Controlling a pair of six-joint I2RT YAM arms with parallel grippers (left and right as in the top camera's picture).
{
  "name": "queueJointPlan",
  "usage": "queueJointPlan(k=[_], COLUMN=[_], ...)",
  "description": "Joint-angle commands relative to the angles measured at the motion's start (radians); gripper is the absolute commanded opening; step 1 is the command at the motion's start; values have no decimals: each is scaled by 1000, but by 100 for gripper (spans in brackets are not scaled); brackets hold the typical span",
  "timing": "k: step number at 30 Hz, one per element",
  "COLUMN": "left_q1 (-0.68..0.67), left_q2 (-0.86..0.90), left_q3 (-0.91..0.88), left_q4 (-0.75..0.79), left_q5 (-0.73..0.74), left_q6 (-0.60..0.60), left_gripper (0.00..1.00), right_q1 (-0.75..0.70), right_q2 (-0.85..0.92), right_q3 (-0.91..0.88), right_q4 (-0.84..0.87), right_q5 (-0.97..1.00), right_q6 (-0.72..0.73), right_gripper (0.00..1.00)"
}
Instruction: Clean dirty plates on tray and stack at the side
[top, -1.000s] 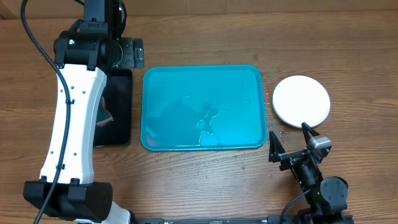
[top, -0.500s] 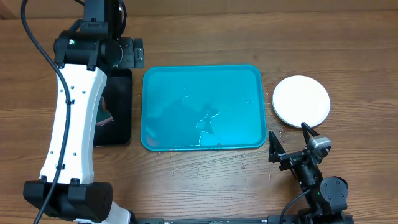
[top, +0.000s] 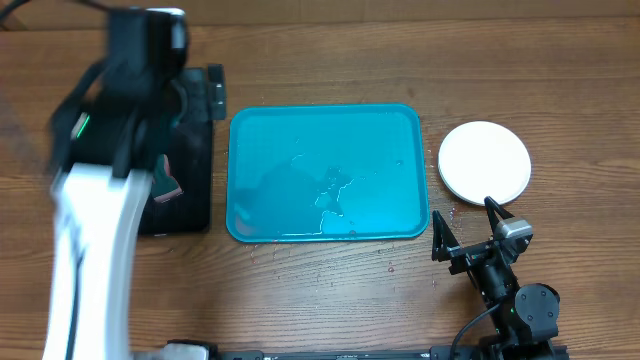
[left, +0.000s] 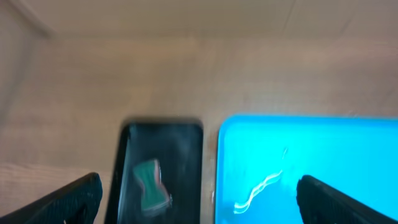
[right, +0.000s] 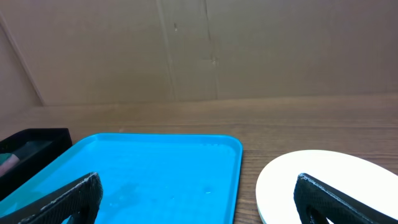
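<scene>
The tray (top: 330, 120) lies flat in the middle of the tabletop (top: 330, 50). Its long axis runs left to right in the overhead view, one short side facing a black tray (top: 195, 200) and the other facing a white plate (top: 484, 162). Pale wet streaks shine on its teal floor near the centre.

The white plate rests on the tabletop just beside the tray's right short side, apart from it and facing up. Whether other plates lie under it cannot be told.

The black tray sits close along the teal tray's left short side, its long axis at a right angle to the teal one's. A small green-and-pink piece (left: 151, 183) lies inside it – too blurred to name. The left arm (top: 95, 230) covers part of this tray in the overhead view and is smeared by blur.

The left end effector (left: 198, 183) is spread wide and holds nothing. In its wrist view, one finger shows at each lower corner, with the black tray and the teal tray's left edge between them.

The right end effector (top: 463, 212) is well above the near right of the tabletop – its fingers are wide apart and grip nothing. One fingertip (top: 437, 222) points at the tray's near right corner, the other at the plate's near rim. Its wrist view looks across the tray and the plate, with the tabletop beyond.
</scene>
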Motion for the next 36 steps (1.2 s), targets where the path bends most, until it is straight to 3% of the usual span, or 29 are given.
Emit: queueJointPlan(k=[1,9,22,28,36], left_q1=[18,128,151,151,146], left_q2=[-217,-706,-1261,-1379,-1407], left_q3=[-150,-814,-1623,-1818,-1825], left_q4=[115,612,1138,1212,1037], left_q5=[35,196,237,270,280], left_q6=[11,30,29,29,29], left_gripper=[100,100,100,100,100], right_q1=[-5,-5,-5,-5,-5], right_q2=[-12,-12,-12,-12,-12], right_q3=[-11,-11,-11,-11,-11], right_q4=[7,7,7,7,7], right_q5=[-16,-16,-16,-16,-16], right_q6=[-9,-9,-9,-9,-9], right_gripper=[100,100,100,100,100])
